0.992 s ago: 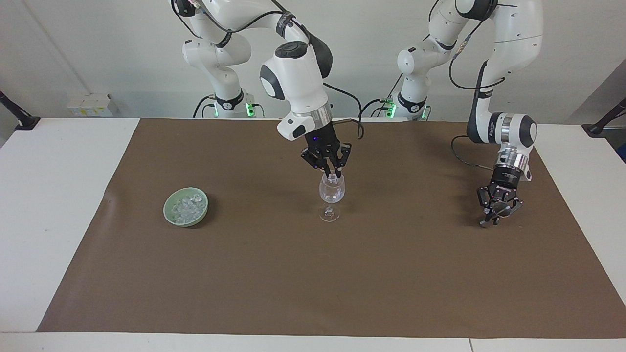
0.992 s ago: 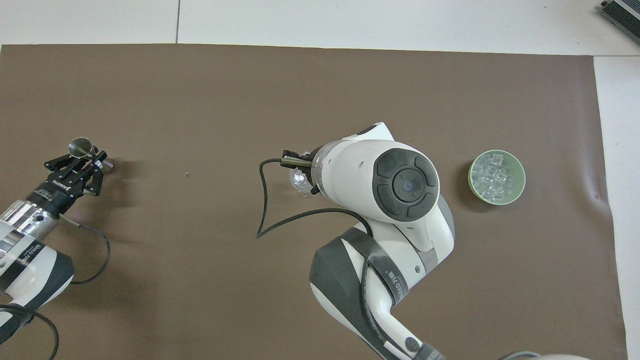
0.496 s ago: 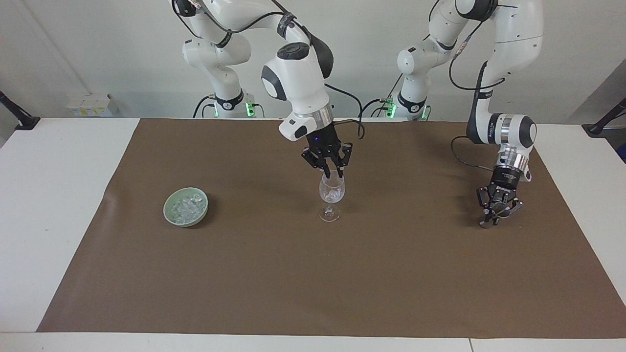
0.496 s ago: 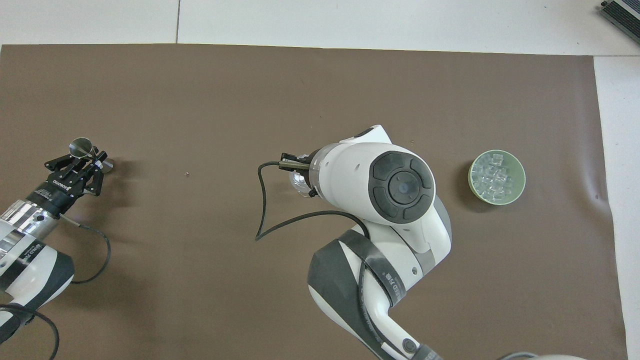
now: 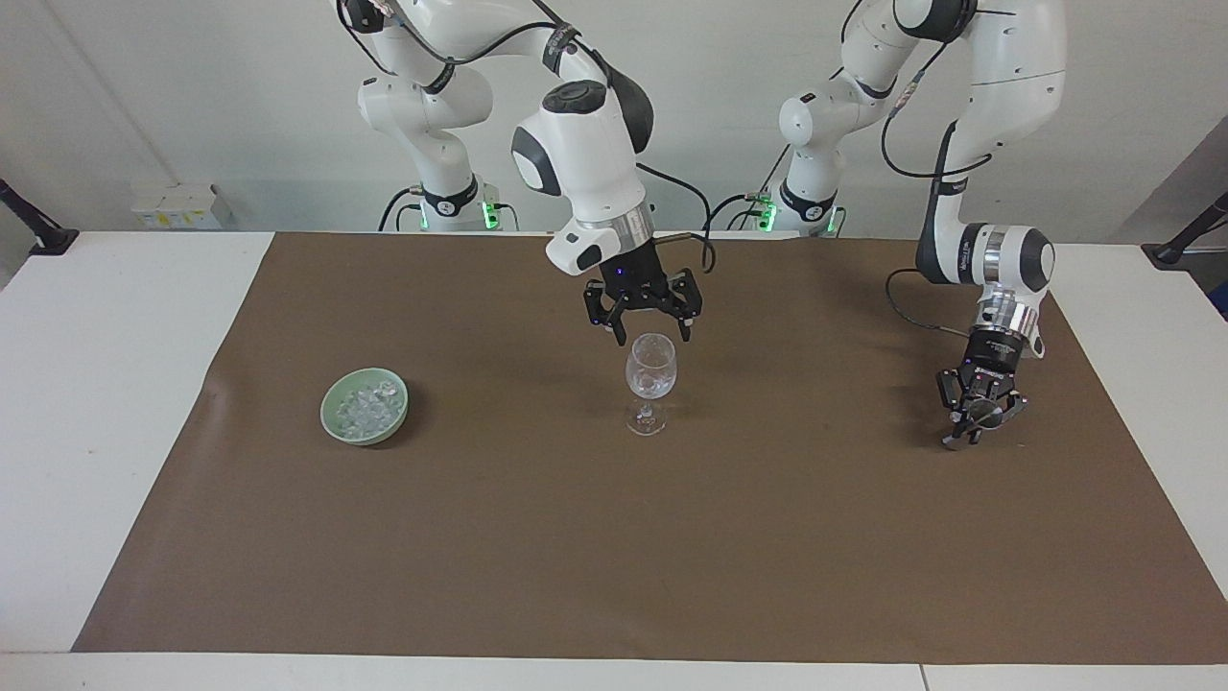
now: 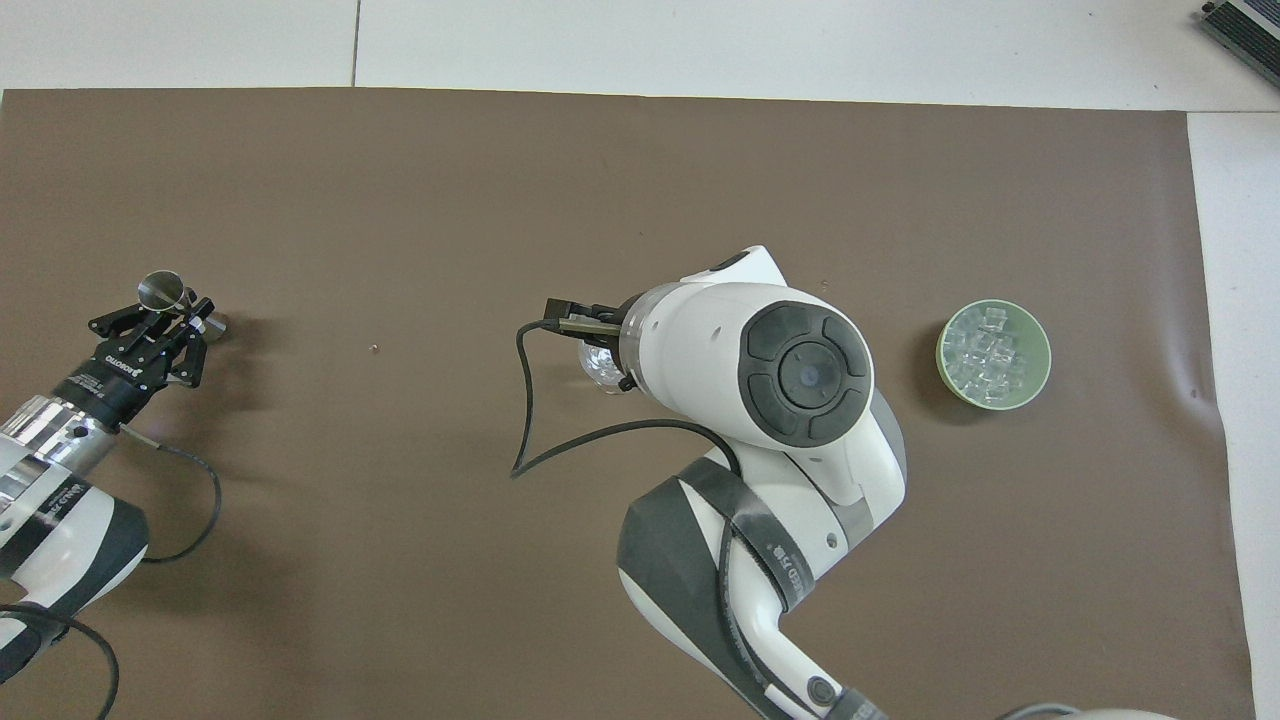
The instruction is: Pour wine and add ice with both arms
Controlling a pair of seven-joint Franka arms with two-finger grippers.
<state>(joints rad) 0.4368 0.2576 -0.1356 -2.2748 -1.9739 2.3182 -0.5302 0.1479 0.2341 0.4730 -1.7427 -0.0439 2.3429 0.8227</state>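
Note:
A clear stemmed glass (image 5: 650, 379) stands mid-mat, and something clear glitters low in its bowl. My right gripper (image 5: 653, 338) hangs just above its rim, open, with nothing between the fingers. In the overhead view the right wrist covers most of the glass (image 6: 600, 365). The ice (image 5: 365, 406) lies heaped in a pale green bowl (image 5: 331, 422) toward the right arm's end; the ice (image 6: 990, 352) also shows in the bowl (image 6: 945, 350) from above. My left gripper (image 5: 967, 432) sits low over the mat at the left arm's end, shut on a small silver metal cup (image 6: 160, 291). No wine is in view.
A brown mat (image 5: 614, 557) covers most of the white table (image 5: 106, 384). The right arm's black cable (image 6: 525, 420) loops over the mat beside the glass.
My right gripper has opened and risen a little above the glass; the clear chunk it held at the rim is gone from its fingers. The left arm has barely moved.

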